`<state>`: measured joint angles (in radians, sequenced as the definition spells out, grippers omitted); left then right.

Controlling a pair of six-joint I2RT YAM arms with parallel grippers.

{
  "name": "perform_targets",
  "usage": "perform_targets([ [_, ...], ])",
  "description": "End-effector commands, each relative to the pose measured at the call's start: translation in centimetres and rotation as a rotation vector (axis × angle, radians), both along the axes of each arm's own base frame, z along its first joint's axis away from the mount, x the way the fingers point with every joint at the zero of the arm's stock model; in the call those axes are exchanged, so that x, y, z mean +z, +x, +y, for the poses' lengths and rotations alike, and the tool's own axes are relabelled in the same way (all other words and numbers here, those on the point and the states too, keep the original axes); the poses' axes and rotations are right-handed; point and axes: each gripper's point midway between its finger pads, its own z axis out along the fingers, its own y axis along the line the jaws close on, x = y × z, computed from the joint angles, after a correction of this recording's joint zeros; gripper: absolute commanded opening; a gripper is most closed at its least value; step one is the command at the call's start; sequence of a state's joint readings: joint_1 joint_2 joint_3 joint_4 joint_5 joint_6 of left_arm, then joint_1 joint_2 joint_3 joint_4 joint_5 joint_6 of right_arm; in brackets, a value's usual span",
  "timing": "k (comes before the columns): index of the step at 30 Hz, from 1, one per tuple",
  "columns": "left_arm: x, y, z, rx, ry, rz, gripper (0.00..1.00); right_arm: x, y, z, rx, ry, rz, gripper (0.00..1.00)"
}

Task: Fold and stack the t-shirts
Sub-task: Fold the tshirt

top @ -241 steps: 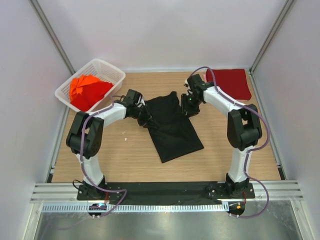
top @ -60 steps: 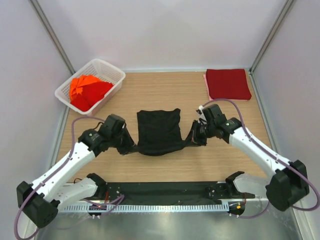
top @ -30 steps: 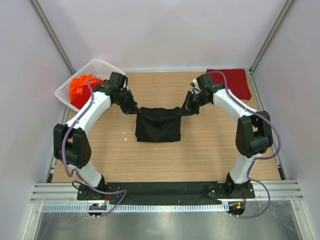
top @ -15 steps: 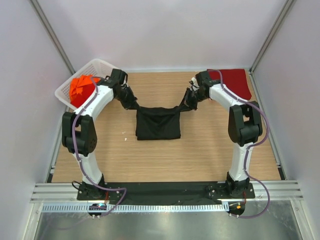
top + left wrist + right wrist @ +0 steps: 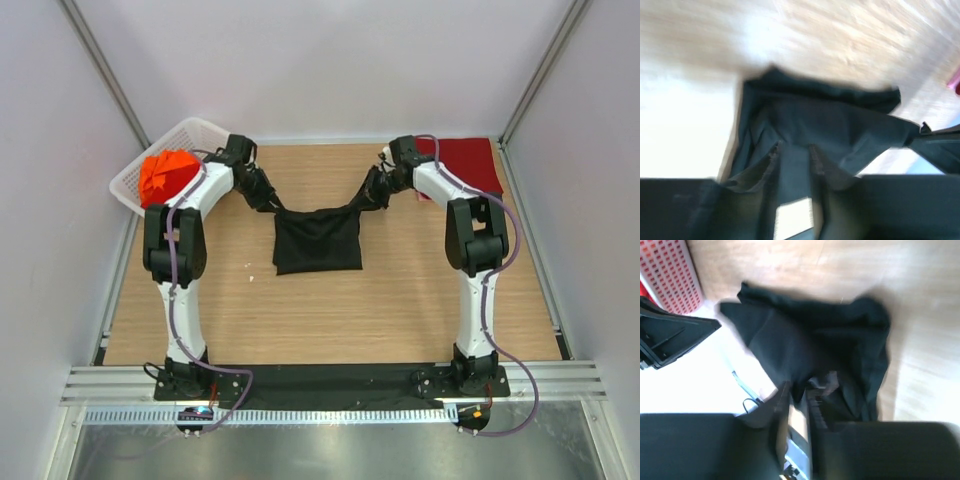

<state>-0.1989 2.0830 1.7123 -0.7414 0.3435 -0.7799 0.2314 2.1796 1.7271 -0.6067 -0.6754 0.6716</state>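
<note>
We see the left gripper and right gripper each clenched on 1 upper corner of the black shirt, center frame.

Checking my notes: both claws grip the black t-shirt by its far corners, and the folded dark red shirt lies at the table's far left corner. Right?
One slip: the dark red t-shirt lies at the far right corner, as the top external view shows. The left claw and right claw do grip the black t-shirt by its far corners.
</note>
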Motion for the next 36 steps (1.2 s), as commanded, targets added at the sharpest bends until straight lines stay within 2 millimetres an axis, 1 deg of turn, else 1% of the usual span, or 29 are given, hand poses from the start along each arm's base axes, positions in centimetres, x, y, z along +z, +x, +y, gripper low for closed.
perform_targets([
  [1,0.6,2.7,0.3,-0.015,-0.005,-0.065,0.32,1.4,2.9,-0.2,-0.017,0.021,-0.083,0.29],
  [2,0.4,2.6,0.9,-0.007,0.034,-0.046,0.36,1.5,3.5,-0.4,-0.026,0.013,-0.096,0.38],
  [3,1.5,3.3,1.0,-0.018,0.047,-0.077,0.40,1.6,3.9,-0.6,-0.030,0.008,-0.105,0.43],
  [4,2.2,3.4,1.2,-0.015,0.058,-0.084,0.41,1.1,4.0,-1.1,-0.030,-0.006,-0.099,0.43],
  [6,3.9,3.9,1.7,0.000,0.087,-0.135,0.47,2.0,4.9,-1.7,-0.035,-0.032,-0.131,0.44],
  [7,5.7,3.8,1.8,0.001,0.084,-0.171,0.48,1.9,4.3,-2.2,-0.015,-0.066,-0.121,0.48],
  [8,6.3,3.6,1.7,-0.004,0.081,-0.182,0.49,2.2,4.7,-2.7,-0.025,-0.111,-0.141,0.49],
  [9,6.7,3.1,1.6,-0.012,0.072,-0.185,0.49,2.3,4.4,-2.9,-0.020,-0.131,-0.140,0.52],
  [10,7.9,2.6,1.4,-0.020,0.056,-0.203,0.48,2.4,3.8,-3.1,-0.006,-0.151,-0.137,0.52],
  [11,8.1,2.1,1.1,-0.030,0.039,-0.200,0.46,2.8,3.0,-3.0,0.020,-0.167,-0.155,0.52],
  [12,7.3,0.9,0.4,-0.057,0.002,-0.170,0.43,2.9,2.6,-2.8,0.030,-0.177,-0.163,0.52],
  [13,7.9,0.5,-0.2,-0.067,-0.030,-0.192,0.42,2.0,1.6,-2.4,0.047,-0.169,-0.140,0.50],
  [14,7.7,0.1,-0.8,-0.078,-0.062,-0.188,0.40,2.4,1.0,-1.4,0.058,-0.144,-0.143,0.49],
  [15,7.7,-0.4,-1.7,-0.104,-0.120,-0.186,0.35,2.8,1.1,-0.3,0.071,-0.090,-0.174,0.47],
  [16,6.4,-0.8,-2.3,-0.104,-0.149,-0.177,0.33,1.4,0.2,0.1,0.072,-0.071,-0.139,0.43],
  [17,6.3,-1.2,-3.0,-0.114,-0.191,-0.168,0.27,1.6,-0.5,1.4,0.070,-0.009,-0.109,0.38],
  [18,5.8,-1.3,-3.3,-0.114,-0.210,-0.166,0.25,1.6,0.5,2.2,0.065,0.034,-0.157,0.29],
  [19,5.3,-1.0,-3.7,-0.109,-0.225,-0.181,0.23,0.6,0.0,2.5,0.057,0.056,-0.131,0.14],
  [20,4.5,-0.8,-3.8,-0.105,-0.229,-0.179,0.22,0.0,0.2,2.6,0.048,0.070,-0.127,0.08],
  [21,4.0,-0.5,-3.9,-0.106,-0.237,-0.182,0.21,0.1,0.9,3.0,0.034,0.093,-0.156,0.05],
  [22,3.9,0.0,-4.3,-0.113,-0.256,-0.205,0.21,-0.9,0.8,2.9,0.024,0.091,-0.149,0.04],
  [23,3.4,0.3,-4.3,-0.112,-0.260,-0.205,0.20,-1.2,1.1,2.9,0.018,0.098,-0.154,0.03],
  [24,2.2,0.8,-4.5,-0.110,-0.255,-0.198,0.19,-2.0,1.6,3.1,0.013,0.109,-0.160,0.02],
  [26,1.0,1.6,-4.4,-0.102,-0.243,-0.202,0.19,-2.8,2.3,3.0,0.005,0.114,-0.170,0.02],
  [27,-0.2,1.9,-4.3,-0.099,-0.230,-0.191,0.18,-3.5,3.0,2.9,-0.007,0.125,-0.179,0.02],
  [28,-0.8,2.3,-4.1,-0.094,-0.213,-0.194,0.18,-3.9,3.6,2.5,-0.024,0.132,-0.179,0.02],
  [31,-2.8,2.6,-3.8,-0.086,-0.181,-0.174,0.17,-4.9,5.2,1.4,-0.070,0.147,-0.185,0.02],
  [34,-4.3,2.7,-3.7,-0.084,-0.170,-0.154,0.17,-6.2,5.9,0.8,-0.076,0.128,-0.183,0.02],
  [36,-4.7,2.7,-3.5,-0.088,-0.157,-0.154,0.17,-6.5,6.3,0.5,-0.081,0.122,-0.181,0.03],
])
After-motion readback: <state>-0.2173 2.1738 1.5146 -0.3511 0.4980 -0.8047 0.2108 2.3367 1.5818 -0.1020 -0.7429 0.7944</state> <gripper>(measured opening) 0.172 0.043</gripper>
